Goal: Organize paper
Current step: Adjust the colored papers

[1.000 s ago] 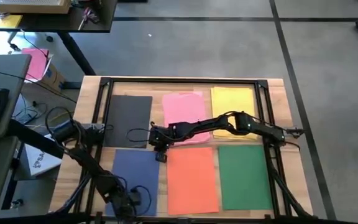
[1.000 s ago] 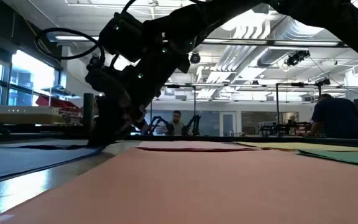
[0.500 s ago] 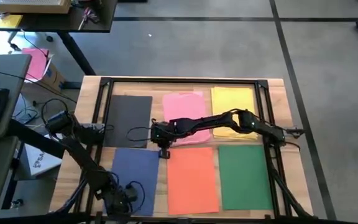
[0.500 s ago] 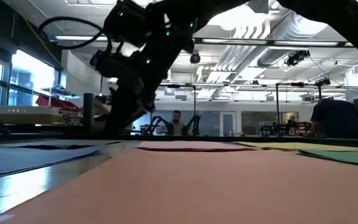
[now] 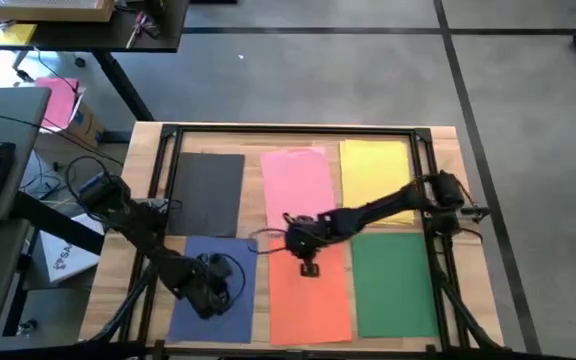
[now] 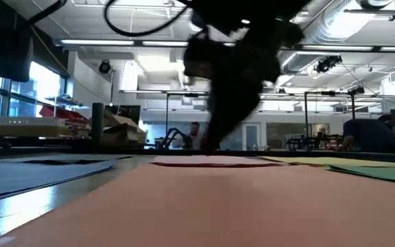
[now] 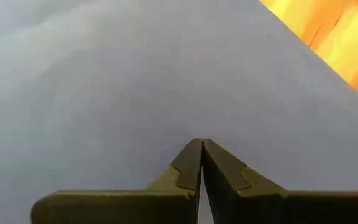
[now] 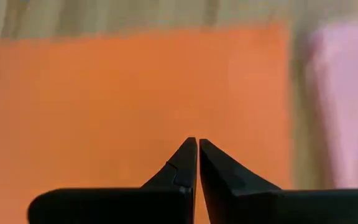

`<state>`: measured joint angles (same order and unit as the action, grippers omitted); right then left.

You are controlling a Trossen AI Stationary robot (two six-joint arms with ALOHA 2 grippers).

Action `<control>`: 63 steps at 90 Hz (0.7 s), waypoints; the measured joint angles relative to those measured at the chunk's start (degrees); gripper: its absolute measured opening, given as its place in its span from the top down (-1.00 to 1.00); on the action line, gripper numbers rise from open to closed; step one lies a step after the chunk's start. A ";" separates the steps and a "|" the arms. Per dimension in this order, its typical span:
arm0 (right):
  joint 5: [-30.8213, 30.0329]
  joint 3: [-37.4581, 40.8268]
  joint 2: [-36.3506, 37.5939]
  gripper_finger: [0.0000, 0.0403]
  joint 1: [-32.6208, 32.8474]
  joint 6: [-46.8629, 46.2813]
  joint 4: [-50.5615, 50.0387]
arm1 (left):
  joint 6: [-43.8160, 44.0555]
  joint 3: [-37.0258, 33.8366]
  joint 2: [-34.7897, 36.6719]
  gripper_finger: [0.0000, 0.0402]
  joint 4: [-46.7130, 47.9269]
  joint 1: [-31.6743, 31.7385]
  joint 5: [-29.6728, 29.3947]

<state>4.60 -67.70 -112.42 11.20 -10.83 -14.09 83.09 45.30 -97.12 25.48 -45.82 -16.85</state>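
We see the right gripper point(image 8: 197, 144) clenched, empty, over the thin orange paper sheet point(image 5: 310, 290), the left gripper point(image 7: 201, 144) clenched above the blue sheet point(image 5: 211, 262).

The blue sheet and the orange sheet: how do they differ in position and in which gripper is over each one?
The blue sheet lies at the table's near left, in front of the dark grey sheet; the orange sheet lies in the near middle, in front of the pink sheet. The left gripper is over the blue sheet, the right gripper over the orange one. Both sheets lie flat, and both grippers are shut.
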 joint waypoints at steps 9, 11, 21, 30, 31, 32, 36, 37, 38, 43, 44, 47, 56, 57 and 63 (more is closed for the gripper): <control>-0.39 4.52 0.57 1.00 0.91 -4.64 3.73 | 1.94 -0.31 -0.04 1.00 -1.01 -1.22 0.20; -0.54 5.07 0.63 1.00 1.01 -5.36 4.74 | 2.64 -0.33 -0.05 1.00 -1.23 -1.57 0.17; -1.93 7.45 0.78 1.00 1.66 -7.87 9.03 | 6.83 -0.27 0.16 1.00 -2.13 -3.41 1.40; -2.71 7.73 0.77 1.00 1.93 -8.65 10.38 | 9.14 -0.35 0.74 1.00 -1.82 -4.89 2.48; -2.71 7.74 0.75 1.00 1.96 -8.64 10.52 | 9.36 -0.36 0.81 1.00 -1.70 -5.05 2.61; -2.70 7.74 0.73 1.00 1.98 -8.63 10.68 | 9.51 -0.38 0.93 1.00 -1.58 -5.16 2.74; -2.68 7.79 0.67 1.00 1.99 -8.43 11.43 | 9.61 -0.41 1.47 1.00 -1.18 -5.52 3.02; -2.68 7.80 0.66 1.00 1.99 -8.38 11.58 | 9.42 -0.41 1.54 1.00 -1.16 -5.59 3.02; -2.68 7.80 0.65 1.00 1.99 -8.39 11.74 | 9.16 -0.42 1.57 1.00 -1.16 -5.65 3.02; -2.68 7.81 0.58 1.00 1.99 -8.34 12.70 | 7.25 -0.44 1.87 1.00 -1.06 -5.73 2.77; -2.68 7.82 0.55 1.00 1.99 -8.33 12.93 | 6.88 -0.44 1.91 1.00 -0.93 -5.73 2.73; -2.68 7.85 0.54 1.00 1.99 -8.27 13.35 | 6.12 -0.41 2.08 1.00 -0.17 -5.73 2.53; -2.68 7.85 0.54 1.00 1.99 -8.08 13.75 | 1.63 -0.41 2.21 1.00 1.62 -4.85 2.53; -2.68 7.85 0.54 1.00 1.99 -7.97 13.75 | 0.82 -0.41 2.21 1.00 1.66 -4.71 2.69; -2.68 7.85 0.54 1.00 1.99 -7.28 13.77 | -3.60 -0.41 2.21 1.00 2.22 -3.96 2.85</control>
<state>1.91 -59.86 -111.87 13.19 -18.11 -0.32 79.49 44.88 -94.91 27.70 -49.78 -14.00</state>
